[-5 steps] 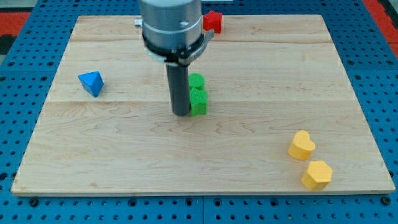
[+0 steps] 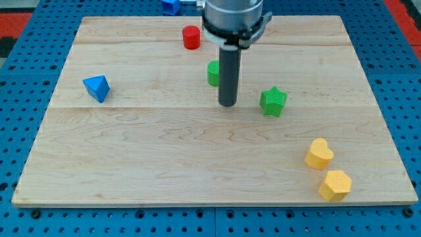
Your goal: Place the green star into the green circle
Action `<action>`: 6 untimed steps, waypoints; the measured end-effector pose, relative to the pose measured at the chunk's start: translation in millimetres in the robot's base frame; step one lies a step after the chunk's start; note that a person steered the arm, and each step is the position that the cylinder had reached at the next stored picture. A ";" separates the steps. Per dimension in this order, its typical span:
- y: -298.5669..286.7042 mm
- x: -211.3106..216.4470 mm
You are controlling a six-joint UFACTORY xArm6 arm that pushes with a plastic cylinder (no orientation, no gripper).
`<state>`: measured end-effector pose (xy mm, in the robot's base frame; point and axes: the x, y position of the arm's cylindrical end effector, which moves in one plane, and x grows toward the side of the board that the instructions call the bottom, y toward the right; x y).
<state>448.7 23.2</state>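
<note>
The green star (image 2: 273, 101) lies on the wooden board (image 2: 131, 158) right of centre. The green circle (image 2: 213, 72) stands up and to the left of it, partly hidden behind my rod. My tip (image 2: 227, 104) rests on the board between them, just below and right of the green circle and about a block's width left of the star. It touches neither as far as I can see.
A red cylinder (image 2: 191, 37) stands near the view's top. A blue triangular block (image 2: 97, 87) sits at the left. A yellow heart (image 2: 319, 153) and a yellow hexagon (image 2: 335, 184) lie at the bottom right. A blue block (image 2: 171, 6) lies off the board's top edge.
The green star has moved right, away from the green circle it was touching. My tip has shifted right and slightly up. The red block now shows left of the arm.
</note>
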 end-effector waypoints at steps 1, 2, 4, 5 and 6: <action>34.2 32.2; 103.0 23.1; 74.2 -3.9; 11.8 -23.3; -5.0 -43.4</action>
